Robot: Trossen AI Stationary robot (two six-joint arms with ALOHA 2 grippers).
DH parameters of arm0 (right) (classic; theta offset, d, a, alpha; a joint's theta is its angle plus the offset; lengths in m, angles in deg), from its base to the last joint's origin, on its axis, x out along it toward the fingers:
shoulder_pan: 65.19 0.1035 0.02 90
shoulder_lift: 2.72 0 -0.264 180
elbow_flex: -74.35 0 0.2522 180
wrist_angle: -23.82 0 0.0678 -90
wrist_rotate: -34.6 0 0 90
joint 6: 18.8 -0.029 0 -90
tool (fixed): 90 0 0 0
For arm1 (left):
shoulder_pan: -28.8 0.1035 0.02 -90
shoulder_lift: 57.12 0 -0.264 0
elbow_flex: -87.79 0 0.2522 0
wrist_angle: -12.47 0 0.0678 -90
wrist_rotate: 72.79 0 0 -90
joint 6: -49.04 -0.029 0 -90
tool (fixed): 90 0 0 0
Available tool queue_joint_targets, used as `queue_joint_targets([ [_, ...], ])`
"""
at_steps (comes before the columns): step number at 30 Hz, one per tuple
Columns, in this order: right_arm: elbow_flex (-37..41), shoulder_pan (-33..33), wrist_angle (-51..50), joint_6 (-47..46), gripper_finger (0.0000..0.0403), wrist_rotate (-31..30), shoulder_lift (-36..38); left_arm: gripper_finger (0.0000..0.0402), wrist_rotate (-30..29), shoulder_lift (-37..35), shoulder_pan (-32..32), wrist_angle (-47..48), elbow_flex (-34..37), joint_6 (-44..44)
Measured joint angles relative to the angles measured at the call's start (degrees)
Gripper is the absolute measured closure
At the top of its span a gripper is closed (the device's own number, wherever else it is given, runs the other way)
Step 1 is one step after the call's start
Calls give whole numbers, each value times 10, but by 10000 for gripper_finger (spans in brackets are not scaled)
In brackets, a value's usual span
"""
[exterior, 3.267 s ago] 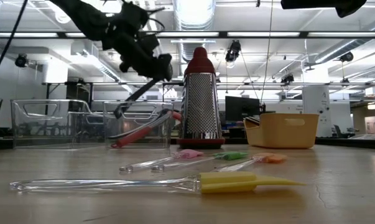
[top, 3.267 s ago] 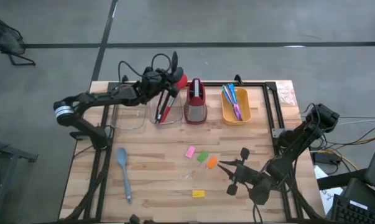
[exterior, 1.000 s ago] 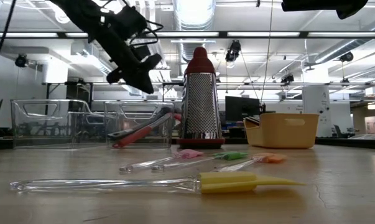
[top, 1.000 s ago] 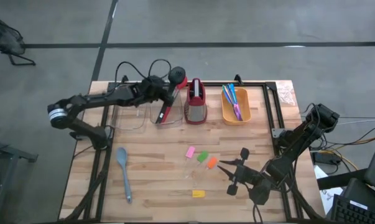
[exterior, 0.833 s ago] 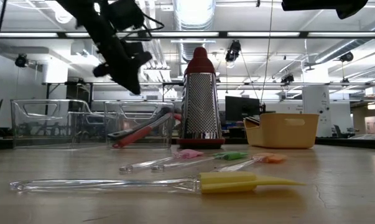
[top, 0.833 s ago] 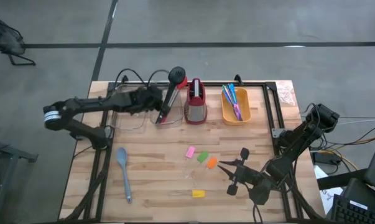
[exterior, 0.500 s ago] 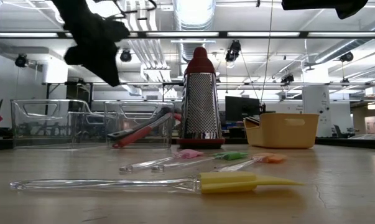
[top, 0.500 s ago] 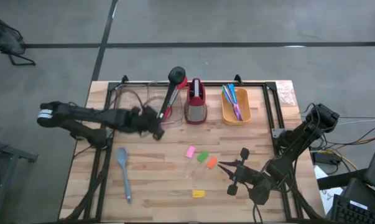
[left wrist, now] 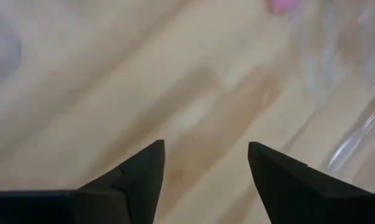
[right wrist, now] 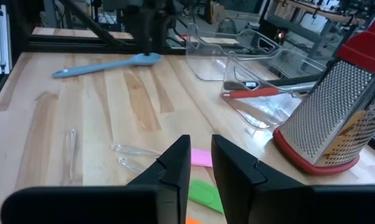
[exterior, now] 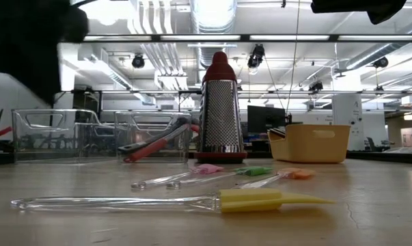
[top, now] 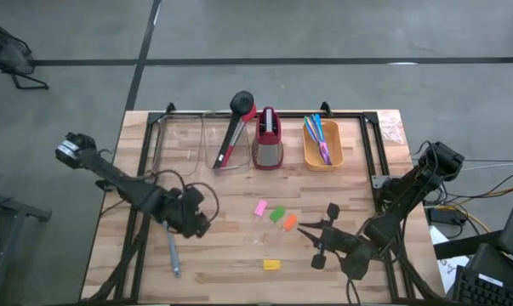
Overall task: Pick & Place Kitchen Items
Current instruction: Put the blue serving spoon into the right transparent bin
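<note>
My left gripper [top: 192,219] hangs open over the near left of the table, just above the bowl end of the grey-blue spoon [top: 173,253], which lies flat; in its own view only bare wood shows between the fingers [left wrist: 206,168]. A black spoon [top: 238,115] and a red one [top: 223,156] lie in a clear bin [top: 213,157], the black head leaning over its far rim. Pink [top: 260,206], green [top: 277,214], orange [top: 289,222] and yellow [top: 272,264] blocks lie mid-table. My right gripper [top: 320,242] waits near them, a narrow gap between its fingers [right wrist: 199,152], holding nothing.
A red-and-grey grater [top: 267,143] stands at the far middle, with an orange bin [top: 334,157] of thin cutlery to its right and a second clear bin [top: 178,149] to the left. Clear handles run from the blocks [exterior: 124,202]. Bare wood lies between the spoon and the blocks.
My left gripper has left the clear bin at the far edge and swung fast toward the table's near left, sinking a little and tipping downward, until it hangs over the grey-blue spoon. The black and red spoons stay in the bin.
</note>
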Motion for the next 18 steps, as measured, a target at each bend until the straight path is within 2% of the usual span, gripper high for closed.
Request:
queue_joint_targets([
  [3,0,0,0,-1,327,0,0,164,63,7,-31,28,0,68],
  [11,0,0,0,-3,325,0,0,164,173,47,-104,118,0,232],
  [18,0,0,-1,-6,347,0,0,164,189,110,-126,131,7,269],
])
